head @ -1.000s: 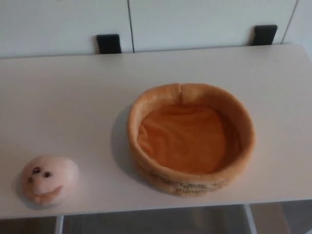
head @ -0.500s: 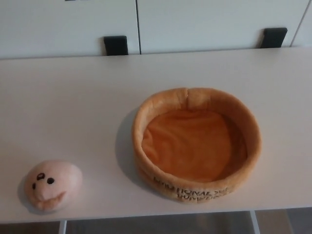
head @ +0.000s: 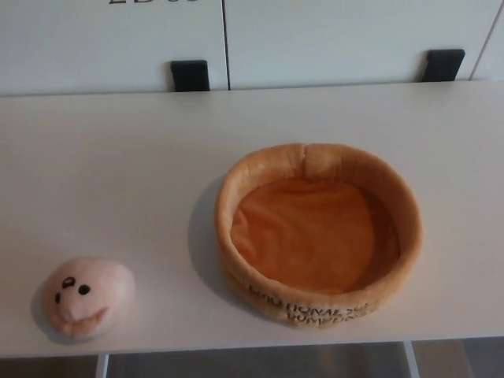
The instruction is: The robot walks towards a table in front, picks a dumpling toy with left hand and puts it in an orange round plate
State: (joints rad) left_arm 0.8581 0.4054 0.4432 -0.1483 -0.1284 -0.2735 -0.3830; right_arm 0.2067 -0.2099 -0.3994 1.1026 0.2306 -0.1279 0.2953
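Resting on white table (head: 118, 173), dumpling toy (head: 87, 296) apart from empty orange plate (head: 318, 233), neither robot hand visible.

White table (head: 118, 157); white cabinet panels (head: 331, 35) behind; two black brackets (head: 190, 75) at far edge.

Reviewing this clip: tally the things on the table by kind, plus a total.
Dumpling toy: 1
Orange round plate, soft-walled, nothing in it: 1
Total on the table: 2
No robot hand shows.
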